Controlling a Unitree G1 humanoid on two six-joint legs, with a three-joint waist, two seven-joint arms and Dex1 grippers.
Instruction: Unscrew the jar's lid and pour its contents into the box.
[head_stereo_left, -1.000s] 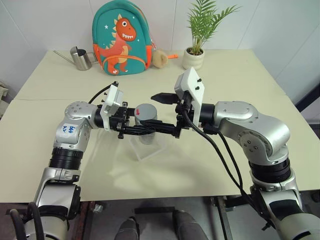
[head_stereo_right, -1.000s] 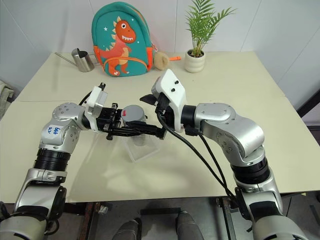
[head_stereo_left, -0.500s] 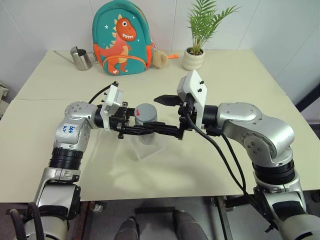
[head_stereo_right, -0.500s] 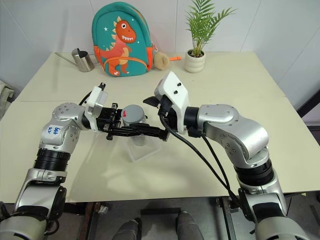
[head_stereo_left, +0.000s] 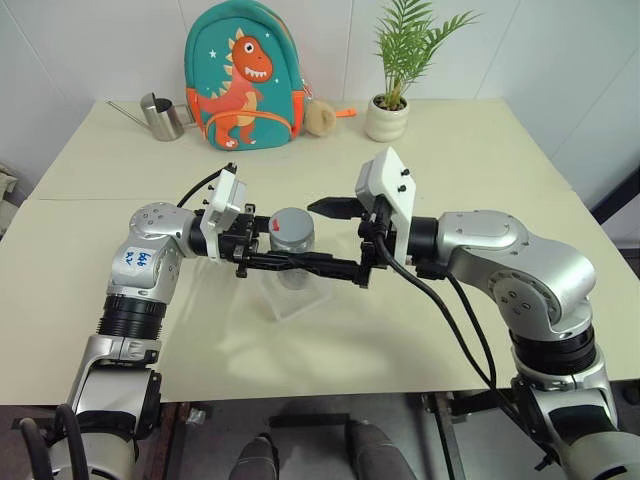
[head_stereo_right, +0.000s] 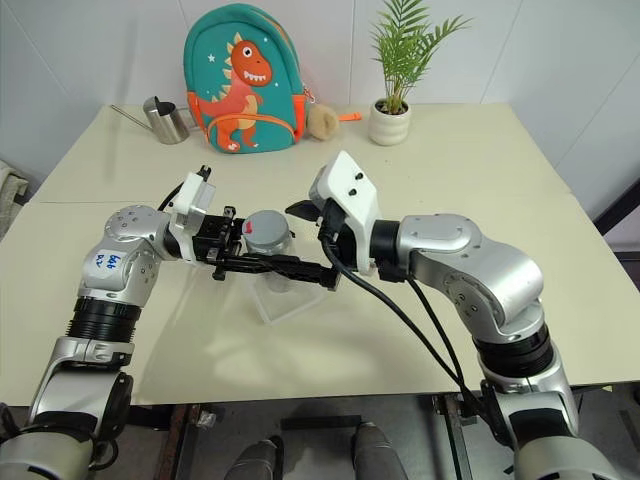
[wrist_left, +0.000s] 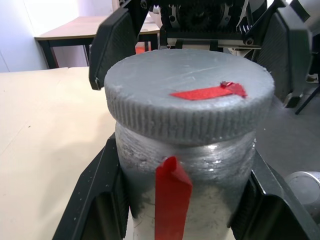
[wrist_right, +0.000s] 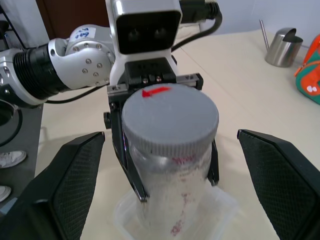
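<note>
Since a second ago: right arm shifted a little toward frame right, white wrist housing now lower and farther from the jar; left arm unmoved.

Mid-frame, held above the shallow clear plastic box (head_stereo_left: 296, 296): small clear jar with a strip of red tape down its side, clamped in the left gripper (head_stereo_left: 268, 256) (fingers tight on the glass below the cap). Grey ribbed screw lid (wrist_left: 189, 94) on, marked with red tape. Right gripper (wrist_right: 170, 150) spread wide, one finger either side of the lid, not touching.

Step in hand: lining up for the unscrew. Next, probably: close on the lid rim, then twist.

Count: one jar, one lid, one box, two grippers.
</note>
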